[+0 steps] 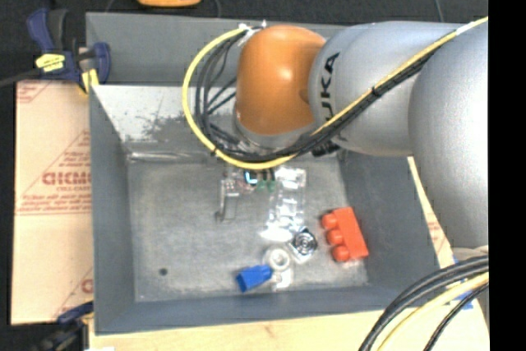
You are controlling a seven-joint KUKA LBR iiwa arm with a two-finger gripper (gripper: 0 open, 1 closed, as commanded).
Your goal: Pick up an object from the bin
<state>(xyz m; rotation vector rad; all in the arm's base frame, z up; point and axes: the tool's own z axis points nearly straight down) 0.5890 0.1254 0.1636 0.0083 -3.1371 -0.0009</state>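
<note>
My gripper [227,198] hangs under the orange wrist cover over the middle of the bin floor, above bare grey metal. Just to its right lies a crumpled clear plastic piece [288,197]. Further toward the front sits a small round shiny metal part [303,243] beside a white ring [278,259]. A blue block-like piece [252,279] lies near the front wall. A red-orange toy brick [344,233] with round studs rests to the right. Nothing shows in the gripper.
The arm and its orange cover hide the back and right of the bin. The loose things are clustered in the front right half. The bin's left half shows grey floor with a small dark speck [163,272].
</note>
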